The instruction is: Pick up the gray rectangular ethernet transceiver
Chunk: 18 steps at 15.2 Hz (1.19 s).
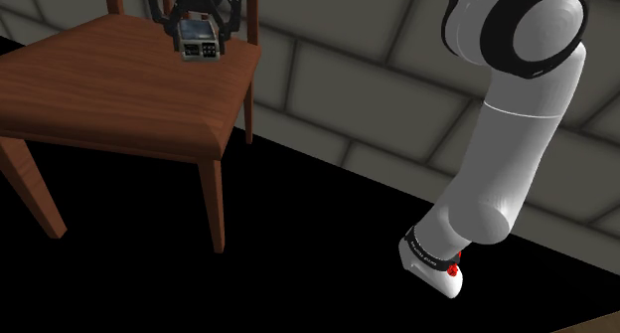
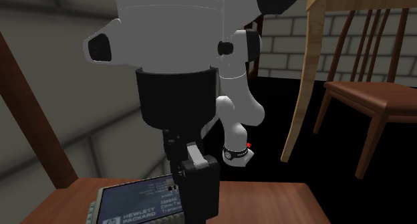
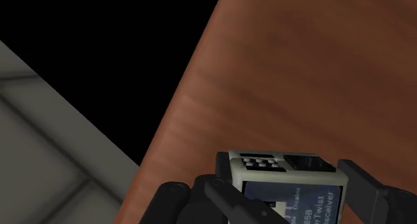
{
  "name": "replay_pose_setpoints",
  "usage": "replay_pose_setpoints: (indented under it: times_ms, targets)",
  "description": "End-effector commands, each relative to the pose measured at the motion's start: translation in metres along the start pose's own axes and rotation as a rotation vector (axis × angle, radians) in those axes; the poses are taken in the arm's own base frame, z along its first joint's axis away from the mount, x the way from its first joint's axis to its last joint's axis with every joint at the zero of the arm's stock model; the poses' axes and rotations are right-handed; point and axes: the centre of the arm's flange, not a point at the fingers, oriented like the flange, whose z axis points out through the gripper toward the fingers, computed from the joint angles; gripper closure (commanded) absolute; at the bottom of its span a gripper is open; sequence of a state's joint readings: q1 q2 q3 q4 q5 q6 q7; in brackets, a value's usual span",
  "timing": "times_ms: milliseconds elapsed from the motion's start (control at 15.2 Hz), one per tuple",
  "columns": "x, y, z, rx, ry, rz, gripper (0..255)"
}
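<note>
1. The black two-finger end effector is closed onto the ethernet transceiver. One finger presses each side, so the fingers stand only as far apart as its body is wide.
2. The ethernet transceiver is a pale grey rectangular box with a dark blue label in white lettering. It sits at the back of a brown wooden chair seat, close to the chair's back posts. We cannot tell whether it has cleared the wood.
3. We judge slipping to be the main risk. The fingers seem to hold one end, so on the way up the free end could sag and twist loose.
4. A dropped box could bounce off the seat's edge into the black area beside it.
5. A careless rise could also knock the end effector against the back posts.
6. We count one white arm, one end effector and one transceiver. There are two dark chairs, the second chair standing well apart, and one pale wooden table leg.
</note>
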<state>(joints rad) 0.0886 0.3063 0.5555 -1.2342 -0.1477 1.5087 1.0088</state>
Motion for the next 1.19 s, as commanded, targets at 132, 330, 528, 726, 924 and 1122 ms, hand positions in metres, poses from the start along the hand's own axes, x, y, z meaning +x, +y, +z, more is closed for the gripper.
replay_pose_setpoints:
  times_ms: [132,330,528,726,924,1122]
  targets:
    - [-0.038,-0.02,0.01,-0.005,-0.006,-0.097,255]
    - [-0.038,-0.021,-0.006,-0.005,-0.006,-0.097,255]
    - [-0.038,-0.021,-0.021,-0.005,-0.006,-0.097,255]
    - [-0.038,-0.021,-0.037,-0.005,-0.006,-0.097,255]
    - [-0.038,-0.021,-0.053,-0.005,-0.006,-0.097,255]
    - [-0.038,-0.021,-0.059,-0.005,-0.006,-0.097,255]
